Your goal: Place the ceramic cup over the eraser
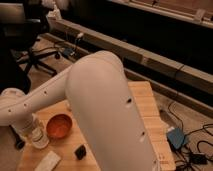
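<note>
Wooden tabletop, left end: the claw is clamping shut on the upright ceramic cup, while the eraser is lying near, rightward and toward the camera, beside the red bowl.

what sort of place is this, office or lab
Probably an office or lab workspace: a rolling office chair, cables on the floor, and a wooden table. The robot's gripper sits shut at the table's left edge beside the red bowl.
</note>
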Controlling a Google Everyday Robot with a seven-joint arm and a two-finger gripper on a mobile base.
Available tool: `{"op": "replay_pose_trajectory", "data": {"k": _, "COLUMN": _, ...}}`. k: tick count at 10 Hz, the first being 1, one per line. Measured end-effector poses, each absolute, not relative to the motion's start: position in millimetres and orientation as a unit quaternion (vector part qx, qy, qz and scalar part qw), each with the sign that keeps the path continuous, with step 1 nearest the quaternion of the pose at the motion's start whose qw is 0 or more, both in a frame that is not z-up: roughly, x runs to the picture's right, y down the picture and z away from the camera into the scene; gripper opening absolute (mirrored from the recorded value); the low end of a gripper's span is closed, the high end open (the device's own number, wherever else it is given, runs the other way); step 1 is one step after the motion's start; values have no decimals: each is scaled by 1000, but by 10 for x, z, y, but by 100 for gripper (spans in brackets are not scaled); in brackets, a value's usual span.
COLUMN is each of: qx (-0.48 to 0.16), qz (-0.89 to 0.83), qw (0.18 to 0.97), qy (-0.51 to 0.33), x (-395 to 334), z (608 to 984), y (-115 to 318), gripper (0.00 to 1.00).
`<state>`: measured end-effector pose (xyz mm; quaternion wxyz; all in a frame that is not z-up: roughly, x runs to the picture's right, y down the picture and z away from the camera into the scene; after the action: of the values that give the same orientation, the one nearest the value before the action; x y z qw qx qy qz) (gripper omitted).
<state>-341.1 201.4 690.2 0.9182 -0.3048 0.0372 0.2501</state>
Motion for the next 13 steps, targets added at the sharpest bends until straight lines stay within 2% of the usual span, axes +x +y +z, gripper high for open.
{"op": "replay_pose_trajectory", "data": {"k": 4, "qx": -279, "qz": 301, "qw": 910, "qy": 60, "x": -2931, "z": 6318, "y": 1642, "gripper": 10}}
{"op": "replay_pose_trajectory", "data": {"k": 9, "qx": -273, "qz": 363, "qw": 885, "qy": 100, "x": -2273, "z": 5950, "y": 1622, "gripper": 10}}
{"op": "replay_pose_trajectory", "data": {"k": 13, "qx": -271, "qz": 399, "qw": 867, "qy": 121, "x": -1920, "z": 5825, "y": 1655, "gripper": 10}}
